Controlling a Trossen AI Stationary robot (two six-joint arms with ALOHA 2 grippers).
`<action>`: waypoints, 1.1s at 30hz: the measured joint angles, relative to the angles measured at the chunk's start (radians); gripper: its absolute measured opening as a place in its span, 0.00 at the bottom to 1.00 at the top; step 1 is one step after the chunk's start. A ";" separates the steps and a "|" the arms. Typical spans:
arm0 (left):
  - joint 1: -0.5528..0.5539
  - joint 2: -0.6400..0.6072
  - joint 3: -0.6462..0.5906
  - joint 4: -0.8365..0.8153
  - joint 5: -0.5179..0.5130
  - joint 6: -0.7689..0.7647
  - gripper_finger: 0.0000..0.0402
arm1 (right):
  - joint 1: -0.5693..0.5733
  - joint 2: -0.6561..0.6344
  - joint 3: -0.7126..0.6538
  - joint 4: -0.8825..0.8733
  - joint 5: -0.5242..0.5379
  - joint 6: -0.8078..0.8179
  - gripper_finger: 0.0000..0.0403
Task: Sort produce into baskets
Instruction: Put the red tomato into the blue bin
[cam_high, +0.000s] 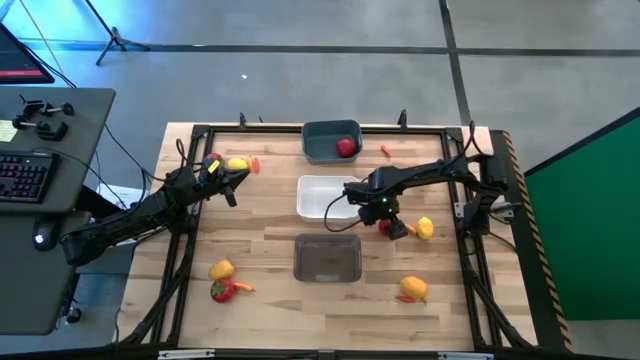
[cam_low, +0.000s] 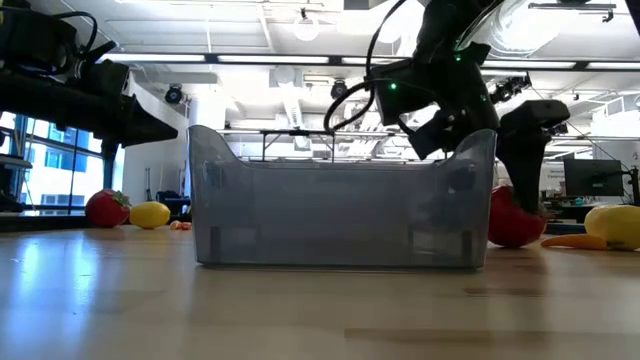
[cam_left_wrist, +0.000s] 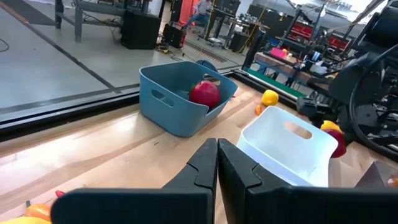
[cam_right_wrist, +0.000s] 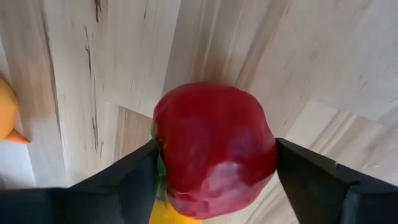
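From above, I saw my right hand (cam_high: 386, 226) down on a red fruit (cam_high: 383, 228) beside the white bin (cam_high: 318, 196). My left hand (cam_left_wrist: 217, 163) was pressed together. In the right wrist view, spread fingers (cam_right_wrist: 127, 180) flanked the fruit (cam_right_wrist: 214, 149) on the worktop (cam_right_wrist: 311, 56).

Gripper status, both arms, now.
Left gripper: shut, empty, near the table's back-left corner.
Right gripper: open, fingers on either side of a red fruit on the table, not clearly gripping.

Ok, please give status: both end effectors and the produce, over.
Right end effector astride red fruit on the table, fingers not yet clamped. Left end effector shut, empty, waiting at table's left. One red fruit in blue basket. Nothing blocking.
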 joint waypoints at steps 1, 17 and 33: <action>0.000 0.000 0.000 0.000 0.000 0.000 0.00 | 0.000 0.000 0.000 -0.004 -0.002 0.001 0.66; 0.000 0.000 0.000 0.000 0.000 -0.055 0.00 | -0.085 0.000 0.351 -0.158 -0.054 0.163 0.48; 0.000 0.004 0.000 0.002 -0.009 -0.062 0.00 | -0.414 0.071 0.572 0.205 0.209 0.213 0.48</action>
